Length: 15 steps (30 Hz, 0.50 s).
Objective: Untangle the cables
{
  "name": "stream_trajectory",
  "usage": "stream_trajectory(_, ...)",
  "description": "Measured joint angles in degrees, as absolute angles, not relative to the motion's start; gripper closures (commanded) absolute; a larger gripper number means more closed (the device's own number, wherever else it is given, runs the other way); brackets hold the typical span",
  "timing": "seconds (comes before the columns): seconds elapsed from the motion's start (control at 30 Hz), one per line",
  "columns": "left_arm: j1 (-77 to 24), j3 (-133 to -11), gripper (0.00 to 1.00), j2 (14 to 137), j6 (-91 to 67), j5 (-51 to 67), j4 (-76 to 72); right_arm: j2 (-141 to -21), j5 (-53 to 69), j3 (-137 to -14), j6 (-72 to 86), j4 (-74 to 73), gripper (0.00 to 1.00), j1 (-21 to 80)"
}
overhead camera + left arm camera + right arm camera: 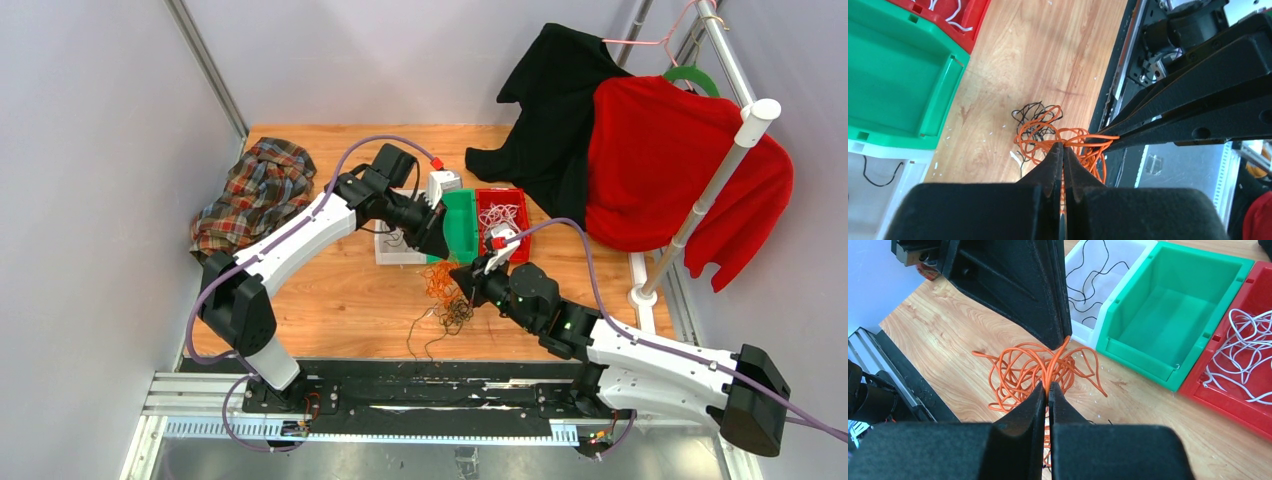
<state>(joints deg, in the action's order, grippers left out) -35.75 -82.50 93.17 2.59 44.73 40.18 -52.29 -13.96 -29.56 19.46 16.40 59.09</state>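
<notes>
Standing on the desk (340, 290) are three bins in a row: white (1087, 333), green (1173, 320) and red (1218, 390). Just before the green one the two claws meet. The left claw (1063, 147) is pinched tight on the orange cable (1018, 370), and the right claw (1048, 386) nips the same cable close by. Its loops hang in the air, with a black cable (1030, 112) snarled on the wood below. White cables (1248, 350) fill the red bin.

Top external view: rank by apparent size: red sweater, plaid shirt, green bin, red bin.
1. red sweater, clearly largest
2. plaid shirt
3. green bin and red bin: look about alike and are partly covered, so not ranked against each other
</notes>
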Motion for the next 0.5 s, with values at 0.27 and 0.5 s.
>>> stream_trajectory(0.27, -35.29, -85.19, 0.97, 93.17, 4.05, 44.82, 43.29, -52.47, -13.47, -29.56, 19.46, 16.4, 0.99, 59.09)
stream_trajectory(0.5, -35.05, -86.06, 0.46, 91.77, 7.68, 46.02, 44.45, -52.4, -12.67, -29.56, 19.46, 16.4, 0.99, 59.09)
